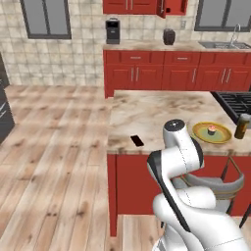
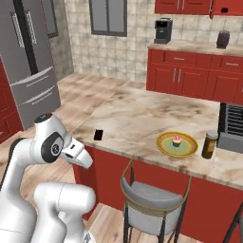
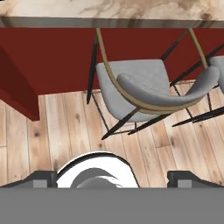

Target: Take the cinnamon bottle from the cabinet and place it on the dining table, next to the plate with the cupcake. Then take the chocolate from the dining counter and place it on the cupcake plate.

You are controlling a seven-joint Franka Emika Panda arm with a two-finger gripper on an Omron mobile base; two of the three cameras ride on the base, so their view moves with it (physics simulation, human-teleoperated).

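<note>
Below the dining counter's (image 1: 147, 110) edge, the gripper (image 3: 112, 177), jaws spread and empty, faces a grey stool (image 3: 144, 87); the chocolate (image 1: 137, 141) lies above, leftward.

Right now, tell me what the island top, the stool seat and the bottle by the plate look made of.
Beige-brown veined island top: polished marble or stone, judging by its cloudy veins.
Grey curved stool seat: matte padding, fabric or leather unclear, on a thin dark metal-looking frame.
Small brown cylindrical bottle: glossy, maybe glass or plastic; too small to tell.
</note>
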